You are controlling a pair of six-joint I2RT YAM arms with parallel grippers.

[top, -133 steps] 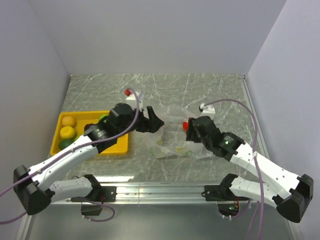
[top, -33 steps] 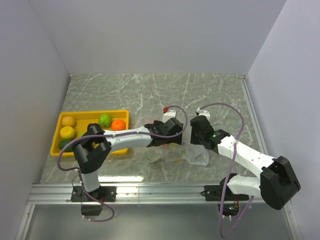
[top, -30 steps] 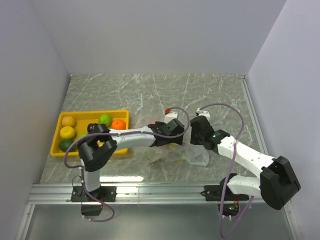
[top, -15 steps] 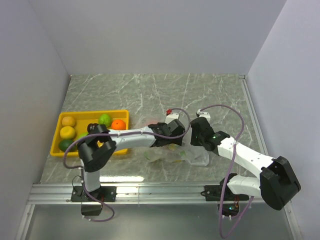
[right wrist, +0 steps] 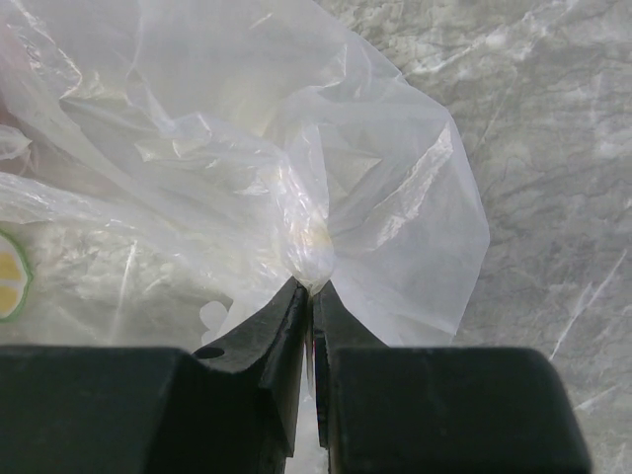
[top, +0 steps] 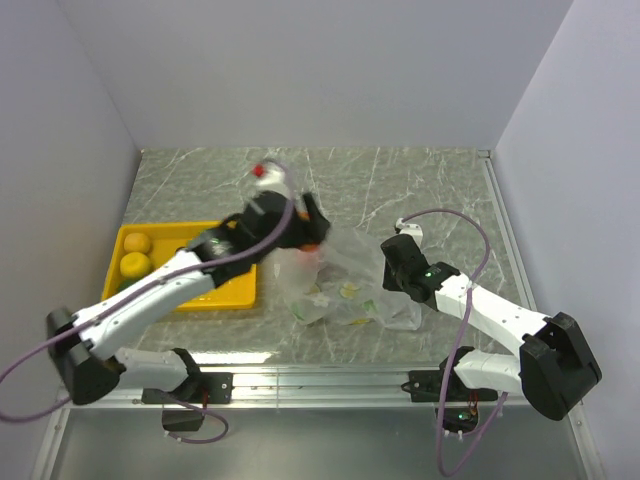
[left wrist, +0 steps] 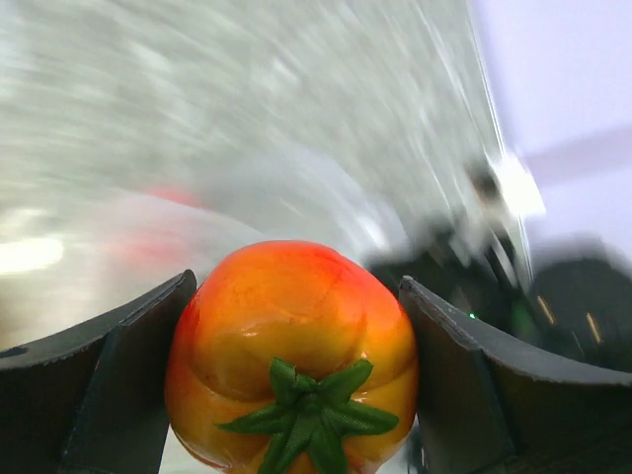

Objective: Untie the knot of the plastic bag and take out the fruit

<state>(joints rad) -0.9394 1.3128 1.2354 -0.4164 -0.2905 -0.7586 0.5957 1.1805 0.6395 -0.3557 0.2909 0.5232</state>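
My left gripper (top: 308, 236) is raised above the table, between the yellow tray and the plastic bag (top: 350, 285). It is shut on an orange-red fruit (left wrist: 291, 336) with a green calyx, pressed between both fingers (left wrist: 109, 385). The crumpled, transparent bag lies on the marble, with pale green fruit (top: 348, 291) printed faintly on it. My right gripper (right wrist: 313, 286) is shut on a bunched fold of the bag (right wrist: 197, 168) at its right side (top: 395, 275). I cannot make out the knot.
The yellow tray (top: 232, 292) sits at the left with two yellow fruits (top: 133, 254); my left arm covers the rest of it. White walls close in the left, back and right. A metal rail runs along the near edge.
My left gripper closed on the orange-red fruit inside the bag and lifted it out, up and to the left. The right gripper has closed on the bag.
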